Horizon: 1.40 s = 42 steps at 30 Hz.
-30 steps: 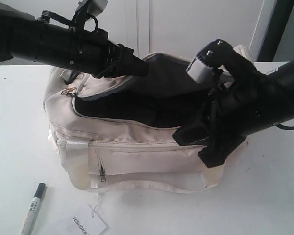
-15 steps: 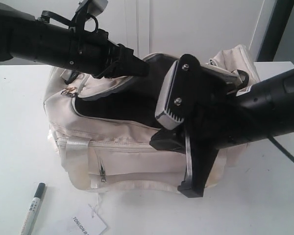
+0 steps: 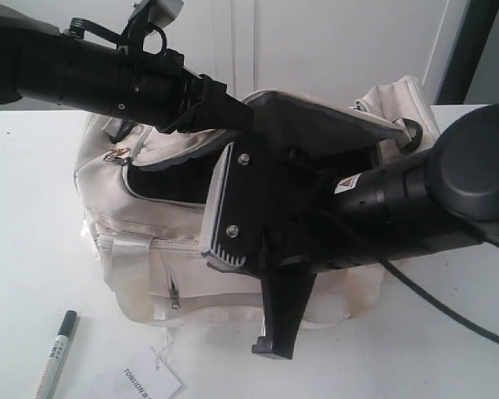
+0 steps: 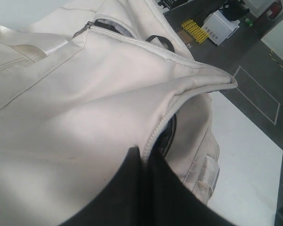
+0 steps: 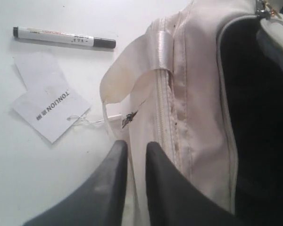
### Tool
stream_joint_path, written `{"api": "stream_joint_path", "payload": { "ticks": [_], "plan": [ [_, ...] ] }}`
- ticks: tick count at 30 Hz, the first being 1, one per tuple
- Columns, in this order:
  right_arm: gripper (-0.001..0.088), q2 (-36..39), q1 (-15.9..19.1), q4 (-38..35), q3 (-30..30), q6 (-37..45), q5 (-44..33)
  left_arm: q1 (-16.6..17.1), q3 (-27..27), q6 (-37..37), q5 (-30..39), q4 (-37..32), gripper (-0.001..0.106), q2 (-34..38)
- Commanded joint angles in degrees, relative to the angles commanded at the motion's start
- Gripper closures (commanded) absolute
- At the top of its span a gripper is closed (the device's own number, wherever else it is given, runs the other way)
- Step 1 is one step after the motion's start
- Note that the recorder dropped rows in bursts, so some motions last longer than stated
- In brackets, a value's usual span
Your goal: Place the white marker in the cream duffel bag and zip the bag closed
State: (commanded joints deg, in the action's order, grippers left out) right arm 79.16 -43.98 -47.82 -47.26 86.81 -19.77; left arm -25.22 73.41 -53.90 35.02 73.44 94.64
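Right fingers [image 5: 119,153] swung across the cream duffel bag [image 3: 133,249], barely parted, empty, toward the white marker [image 5: 61,37]. Left fingers [image 4: 134,169] pinch the bag rim.

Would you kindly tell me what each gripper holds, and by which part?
The left gripper pinches the cream duffel bag by the zip edge of its top flap. The right gripper holds nothing; the white marker lies on the table.
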Motion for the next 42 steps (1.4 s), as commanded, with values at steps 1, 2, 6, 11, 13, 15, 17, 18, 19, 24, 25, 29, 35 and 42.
{"api": "stream_joint_path", "payload": {
  "ticks": [1,2,6,11,13,15,17,18,19,24,25,29,35,42],
  "plan": [
    [0.0664,0.5,-0.3,0.0,0.0,0.5,0.6,0.0,0.0,0.0,0.1,0.0,0.105,0.0],
    [0.0646,1.1,-0.7,0.0,0.0,0.6,1.3,0.0,0.0,0.0,0.3,-0.2,0.105,0.0],
    [0.0536,3.0,-1.7,0.0,0.0,0.6,4.7,0.0,0.0,0.0,0.4,-0.3,0.105,0.0],
    [0.0462,5.1,-2.3,0.0,0.0,0.6,7.6,0.0,0.0,0.0,0.6,-0.4,0.105,0.0],
    [0.0462,5.9,-2.3,-0.2,0.0,0.5,7.7,0.0,0.0,0.0,0.7,-0.4,0.105,0.0],
    [0.0462,6.7,-2.3,-0.3,0.0,0.5,8.0,0.0,0.0,0.0,0.7,-0.4,0.105,0.0],
    [0.0462,7.3,-2.3,-0.4,0.0,0.4,9.6,0.0,0.0,0.0,0.7,-0.4,0.105,0.0],
    [0.0462,7.3,-2.3,-1.0,0.0,0.4,10.3,0.0,0.0,0.0,0.7,-0.4,0.105,0.0],
    [0.0462,7.3,-2.3,-1.9,0.0,0.4,11.1,0.0,0.0,0.0,0.7,-0.4,0.105,0.0],
    [0.0462,7.3,-3.0,-3.3,-1.6,0.4,11.1,0.0,0.0,0.0,0.7,-0.4,0.105,0.0],
    [0.0462,7.3,-3.6,-3.3,-2.2,0.4,11.6,0.0,0.0,0.0,0.7,-0.4,0.105,0.0],
    [0.0462,7.5,-5.3,-3.3,-3.4,0.5,12.2,0.0,0.0,0.0,0.7,-0.4,0.105,0.0],
    [0.0462,10.1,-5.6,-3.3,-3.4,0.5,14.5,0.0,0.0,0.0,0.7,-0.3,0.105,0.0],
    [0.0738,12.2,-5.6,-3.3,-3.4,0.4,13.7,0.0,0.0,0.0,0.7,-0.7,0.105,0.0]
  ]
}}
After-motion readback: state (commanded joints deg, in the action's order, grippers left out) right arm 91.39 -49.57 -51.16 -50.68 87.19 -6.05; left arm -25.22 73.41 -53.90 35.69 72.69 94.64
